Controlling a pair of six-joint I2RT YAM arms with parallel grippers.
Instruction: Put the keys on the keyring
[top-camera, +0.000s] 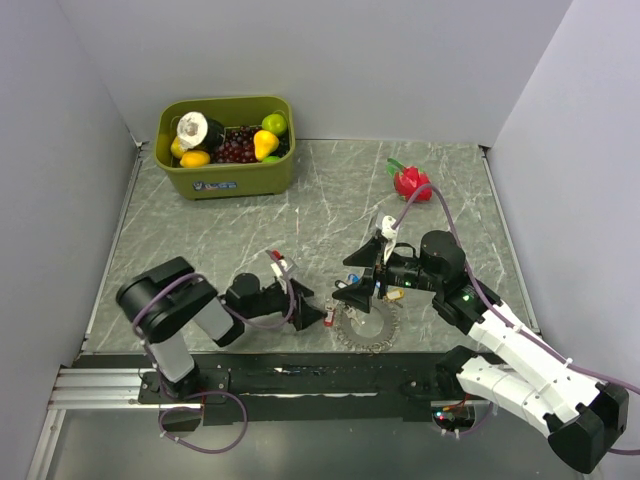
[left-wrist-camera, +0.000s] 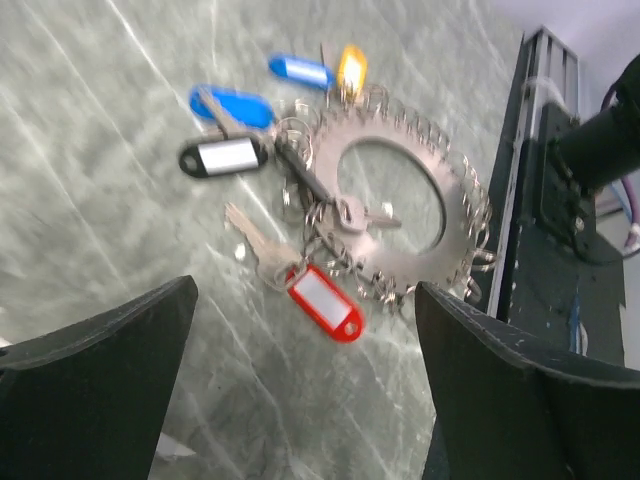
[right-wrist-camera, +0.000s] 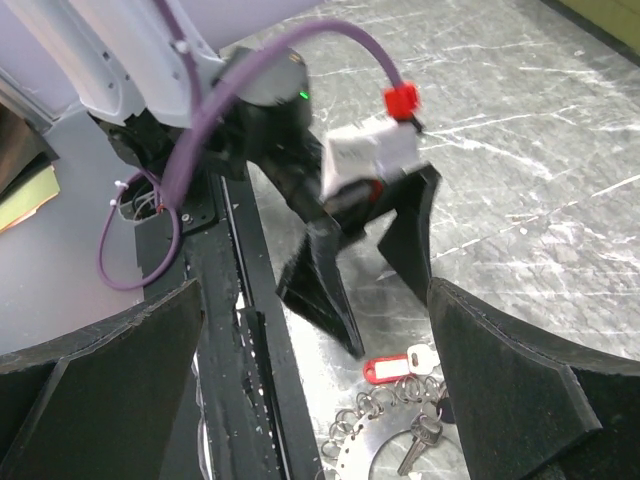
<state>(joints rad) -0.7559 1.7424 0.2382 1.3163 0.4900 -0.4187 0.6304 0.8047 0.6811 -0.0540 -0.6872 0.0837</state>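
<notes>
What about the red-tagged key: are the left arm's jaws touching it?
Apart. The left wrist view shows bare marble on either side of the red-tagged key, between it and both open jaws.

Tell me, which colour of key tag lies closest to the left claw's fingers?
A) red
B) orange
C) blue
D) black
A: the red-tagged key lies just ahead of the open left gripper, beside the keyring. The blue-tagged keys, black-tagged key and orange-tagged key lie farther off.
</notes>
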